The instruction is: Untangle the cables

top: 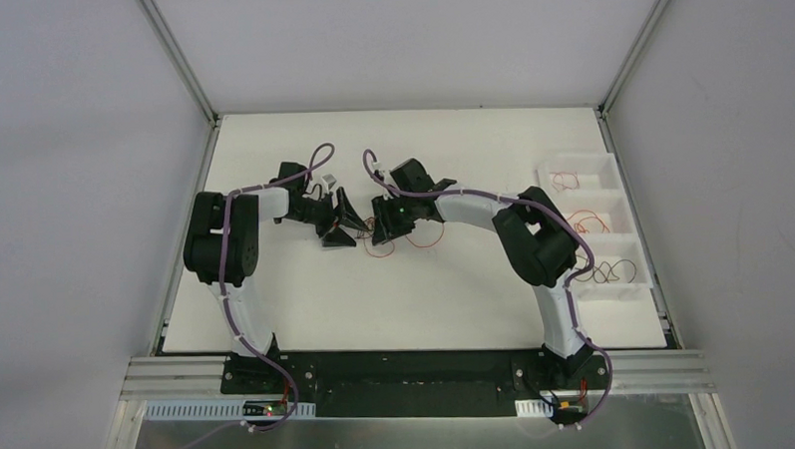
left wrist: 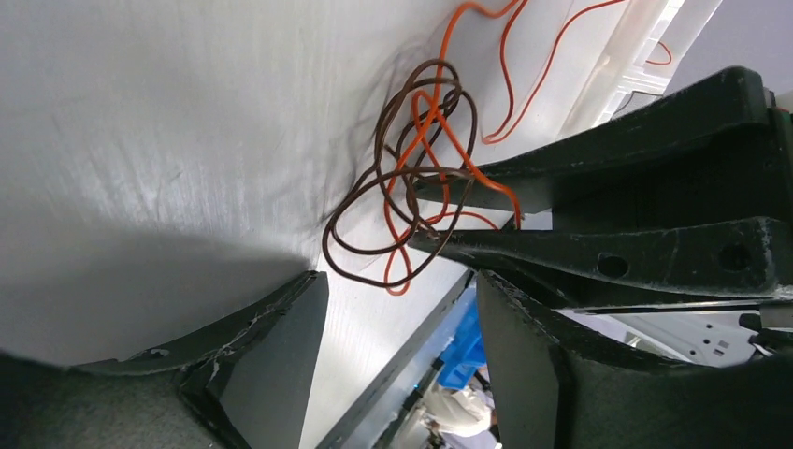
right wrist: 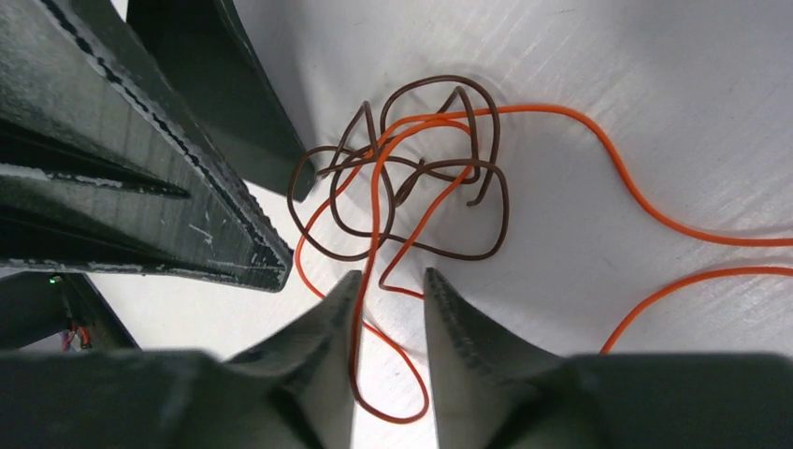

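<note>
The tangle of cables [top: 371,225] lay on the white tabletop [top: 376,295] toward its far middle, between the tips of the two arms. The left fingers [left wrist: 266,332] stood wide apart, low over the tabletop, with the tangle ahead of their gap and clear of both tips. The right fingers [right wrist: 463,327] stood only narrowly apart and pinched nothing. A strand of the orange cable [right wrist: 374,243] ran down through their gap, close to one inner face, and curled back below the tips. The brown cable [right wrist: 468,248] lay in curly loops just beyond those tips, wound together with the orange cable, whose long free end swept off across the tabletop. From the left wrist, the tips of the right fingers reached the near edge of the tangle. Well apart on the right, a white tray [top: 583,159] of three compartments held loose cables [top: 588,221], red in the far two and dark in the near one
</note>
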Controlling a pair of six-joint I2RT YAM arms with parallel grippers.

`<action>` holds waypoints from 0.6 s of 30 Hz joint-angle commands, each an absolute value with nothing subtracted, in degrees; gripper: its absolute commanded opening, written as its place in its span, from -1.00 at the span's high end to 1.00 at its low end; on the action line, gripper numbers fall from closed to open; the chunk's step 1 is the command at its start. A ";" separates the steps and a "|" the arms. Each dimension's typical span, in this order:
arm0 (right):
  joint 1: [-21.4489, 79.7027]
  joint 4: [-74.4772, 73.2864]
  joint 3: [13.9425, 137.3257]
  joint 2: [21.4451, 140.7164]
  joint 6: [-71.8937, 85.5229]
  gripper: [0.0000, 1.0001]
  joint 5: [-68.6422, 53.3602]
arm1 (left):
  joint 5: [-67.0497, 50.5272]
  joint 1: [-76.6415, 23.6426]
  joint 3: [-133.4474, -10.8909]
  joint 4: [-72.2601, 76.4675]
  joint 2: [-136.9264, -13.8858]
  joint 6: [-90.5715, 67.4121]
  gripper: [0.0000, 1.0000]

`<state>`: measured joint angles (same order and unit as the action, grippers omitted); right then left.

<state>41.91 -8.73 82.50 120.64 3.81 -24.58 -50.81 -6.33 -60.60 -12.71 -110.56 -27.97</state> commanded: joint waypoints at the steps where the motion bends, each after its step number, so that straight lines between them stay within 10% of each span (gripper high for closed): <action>1: 42.83 -9.55 80.42 120.77 3.76 0.50 -21.10 | -45.06 -6.81 -57.26 -14.16 -111.47 -29.38 -0.24; 6: 42.85 -9.68 79.26 120.06 3.86 1.00 -22.13 | -44.54 -7.27 -60.04 -12.76 -114.88 -31.60 -0.24; 18: 42.74 -12.44 76.72 117.30 1.99 1.00 -24.39 | -42.57 -7.60 -65.80 -11.24 -119.37 -33.58 0.49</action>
<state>42.28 -6.85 79.42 119.79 4.01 -24.88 -51.81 -7.18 -64.84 -12.51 -116.90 -34.52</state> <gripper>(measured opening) 0.008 0.317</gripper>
